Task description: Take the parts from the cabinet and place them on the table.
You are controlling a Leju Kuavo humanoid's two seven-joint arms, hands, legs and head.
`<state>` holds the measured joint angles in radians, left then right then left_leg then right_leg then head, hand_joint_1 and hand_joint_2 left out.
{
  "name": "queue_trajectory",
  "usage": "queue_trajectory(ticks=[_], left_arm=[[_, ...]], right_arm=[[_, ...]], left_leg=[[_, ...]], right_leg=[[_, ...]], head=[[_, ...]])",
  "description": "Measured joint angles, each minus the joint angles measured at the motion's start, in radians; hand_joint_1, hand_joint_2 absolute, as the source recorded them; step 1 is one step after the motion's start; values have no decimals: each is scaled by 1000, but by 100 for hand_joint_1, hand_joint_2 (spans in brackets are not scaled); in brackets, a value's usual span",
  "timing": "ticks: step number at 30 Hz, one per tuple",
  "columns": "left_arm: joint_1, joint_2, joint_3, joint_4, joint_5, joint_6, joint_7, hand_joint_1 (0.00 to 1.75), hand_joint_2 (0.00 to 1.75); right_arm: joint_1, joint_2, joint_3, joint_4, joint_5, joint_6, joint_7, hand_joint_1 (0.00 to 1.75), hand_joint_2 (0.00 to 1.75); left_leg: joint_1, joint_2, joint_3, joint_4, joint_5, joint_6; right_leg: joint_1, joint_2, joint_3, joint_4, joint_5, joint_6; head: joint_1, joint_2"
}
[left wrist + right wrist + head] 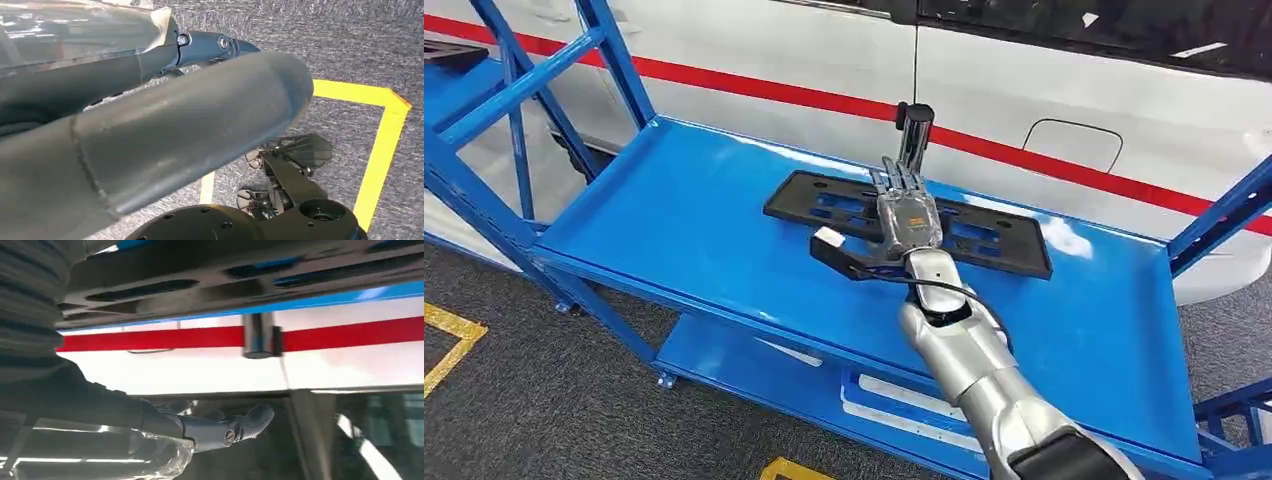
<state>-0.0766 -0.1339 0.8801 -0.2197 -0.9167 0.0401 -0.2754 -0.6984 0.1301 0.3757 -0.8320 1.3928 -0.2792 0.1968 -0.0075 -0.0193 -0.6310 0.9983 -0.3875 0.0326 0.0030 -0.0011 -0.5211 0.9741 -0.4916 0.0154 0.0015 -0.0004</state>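
Here the largest item is the white car (1064, 70) with a red stripe, parked just behind the blue shelf rack (684, 215). The rack's upper shelf is a flat tray with a low raised lip on all sides. Blue uprights stand at the left and right ends; a diagonal brace crosses the left end. A lower shelf (894, 400) carries a pale flat piece that cannot be identified.

The part (984, 235), a long black plastic plate with cut-outs, lies flat on the upper shelf, nearer the rear edge than the front and about midway between the left and right ends. It has not left the shelf. No table is visible. Judged from this, the task is at its first stage: grasp, lift, carry and set-down all remain.

The right hand (902, 215) is stretched flat over the middle of the part, fingers extended and close together, thumb out to the left side. It grips nothing; whether the fingers touch the part cannot be determined.

The left hand (165, 145) hangs above the grey floor with yellow tape; its state cannot be determined.

Clearance: the left end of the shelf and the front strip are open. The rear lip and the car restrict movement rearward, so the lift path is best taken upward and toward the front edge.
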Motion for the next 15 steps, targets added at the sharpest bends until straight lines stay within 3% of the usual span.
queue_trajectory(ticks=[4,5,6,7,15], left_arm=[[-1,0,2,0,-7,-1,1,0,0],[-1,0,2,0,-8,-5,1,0,0],[-1,0,2,0,-8,-6,1,0,0],[-2,0,3,0,-8,-6,1,0,0],[-7,0,3,0,-19,-9,0,0,0]], right_arm=[[14,-7,-50,8,21,0,2,3,175],[17,-9,-57,8,36,0,8,129,175],[20,-10,-62,8,50,0,11,154,175],[23,-12,-66,8,58,0,16,166,175],[53,-17,-102,-4,71,0,9,175,175]], left_leg=[[0,0,0,0,0,0],[0,0,0,0,0,0],[0,0,0,0,0,0],[0,0,0,0,0,0],[1,0,0,0,0,0]], right_leg=[[0,0,0,0,0,0],[0,0,0,0,0,0],[0,0,0,0,0,0],[0,0,0,0,0,0],[0,0,0,0,0,0]], head=[[0,0],[0,0],[0,0],[0,0],[0,0]])
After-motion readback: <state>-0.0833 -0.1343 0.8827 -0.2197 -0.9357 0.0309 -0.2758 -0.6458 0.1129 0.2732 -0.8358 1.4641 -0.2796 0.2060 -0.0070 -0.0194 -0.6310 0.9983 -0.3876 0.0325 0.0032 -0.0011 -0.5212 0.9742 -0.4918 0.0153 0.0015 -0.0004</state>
